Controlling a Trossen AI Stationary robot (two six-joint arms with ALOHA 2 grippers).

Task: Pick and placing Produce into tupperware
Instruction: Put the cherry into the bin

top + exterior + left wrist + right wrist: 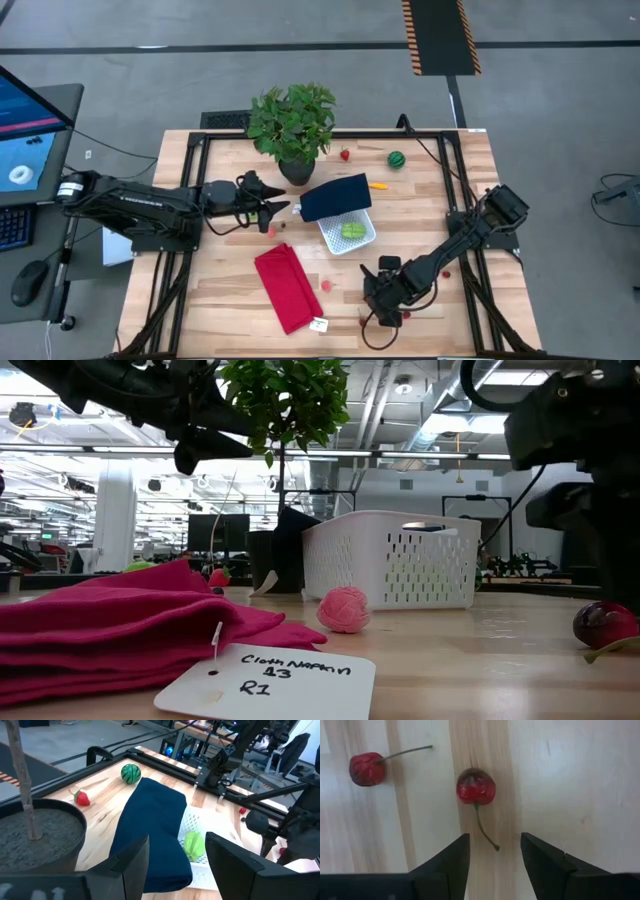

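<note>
The white tupperware (366,238) stands mid-table with a green piece of produce (352,230) inside. A navy cloth lies over the far rim. My left gripper (283,208) hovers open just left of the cloth, whose near end (165,870) shows ahead of the fingers. My right gripper (492,847) points down, open, above a red cherry (476,787) lying on the wood, its stem (485,831) between the fingertips. A second cherry (366,768) lies beside it. A striped green ball (397,159), an orange piece (377,185) and a strawberry (345,155) lie at the far side.
A potted plant (293,125) stands at the far edge behind the navy cloth. A red folded cloth (288,288) with a paper tag (265,680) lies near the front edge, and a pink berry (343,610) sits between it and the tupperware. A dark frame borders the table.
</note>
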